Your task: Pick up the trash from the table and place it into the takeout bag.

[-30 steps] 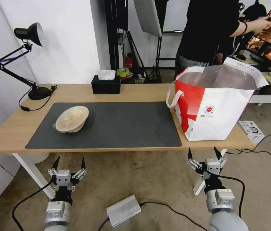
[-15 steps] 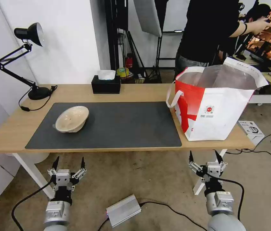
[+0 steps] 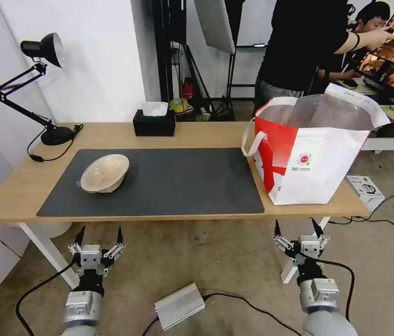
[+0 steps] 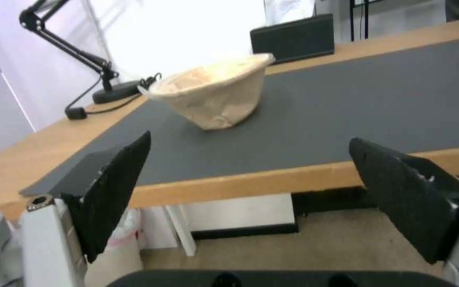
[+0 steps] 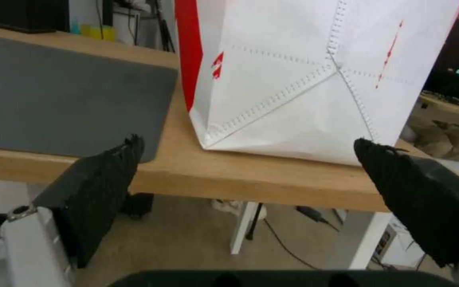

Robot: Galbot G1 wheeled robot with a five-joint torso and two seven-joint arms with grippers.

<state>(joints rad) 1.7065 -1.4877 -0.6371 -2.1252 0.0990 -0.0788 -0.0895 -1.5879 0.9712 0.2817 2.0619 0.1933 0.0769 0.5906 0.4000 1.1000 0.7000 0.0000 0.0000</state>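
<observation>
One piece of trash, a soiled beige bowl [image 3: 105, 173], lies on the table [image 3: 197, 133], resting on its base on the left part of the dark grey mat [image 3: 183, 179], with its opening turned up and toward the near side. Far behind it a black tissue box [image 3: 154, 122] stands at the far edge of the wood, and a black desk lamp [image 3: 43, 88] occupies the far left corner with its cord trailing on the tabletop. At the right end stands the takeout bag [image 3: 315, 154], white and red, upright and gaping open so that the silver lining shows, a white strap hanging off its left side; its near bottom corner sits just beside the mat's right edge. Both arms hang low in front of the table's near edge, with the fingers about level with the tabletop. The left hand [image 3: 99, 233] points toward the bowl with its fingers spread wide and nothing between them. The right hand [image 3: 298, 227] is in front of the bag, likewise spread wide and holding nothing.
</observation>
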